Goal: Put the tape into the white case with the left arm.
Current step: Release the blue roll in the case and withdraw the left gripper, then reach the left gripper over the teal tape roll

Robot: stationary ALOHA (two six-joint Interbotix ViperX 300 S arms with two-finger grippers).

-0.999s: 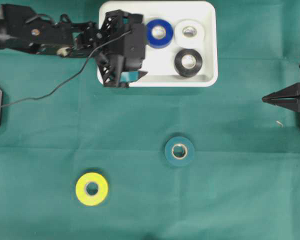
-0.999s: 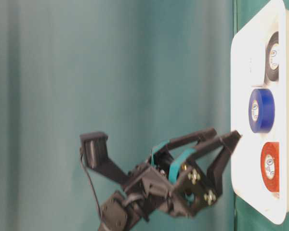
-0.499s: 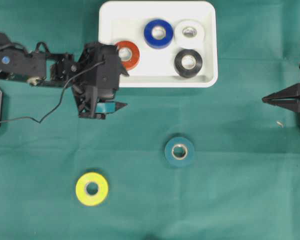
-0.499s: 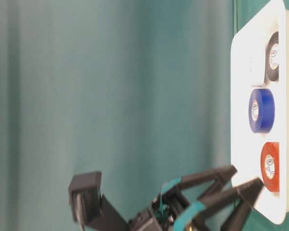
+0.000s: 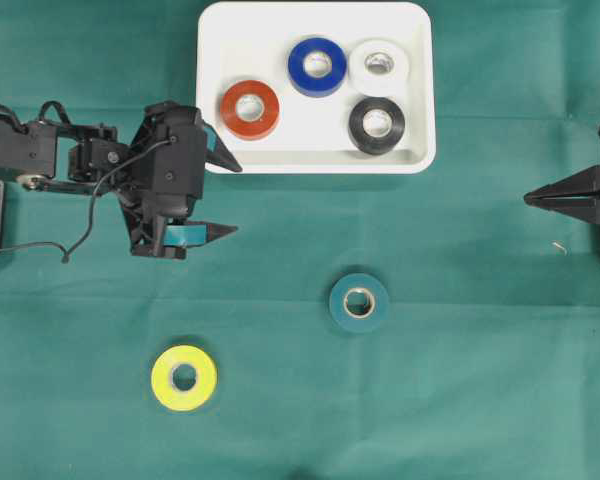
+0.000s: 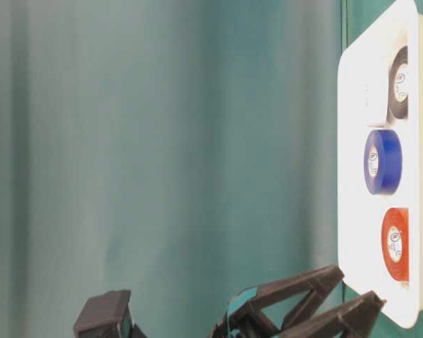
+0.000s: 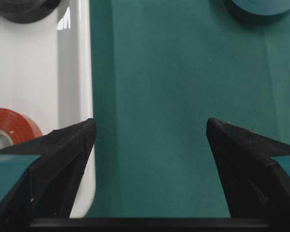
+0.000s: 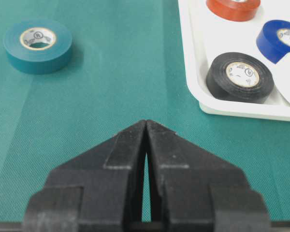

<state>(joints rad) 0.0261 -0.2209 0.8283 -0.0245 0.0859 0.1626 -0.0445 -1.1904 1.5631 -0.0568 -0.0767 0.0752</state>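
Having left the red tape (image 5: pixel 250 109) in the white case (image 5: pixel 420 90), the left pincer (image 5: pixel 223 196) withdraws, jaws apart and empty, toward the left edge of the table.

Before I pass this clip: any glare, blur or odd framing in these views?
Overhead: evenly lit and sharp. Table-level: turned sideways, white case overexposed so the white roll barely shows, left gripper cut off by the bottom edge. Left wrist: glare streak on the case rim. Right wrist: near jaws soft, black tape sharp.
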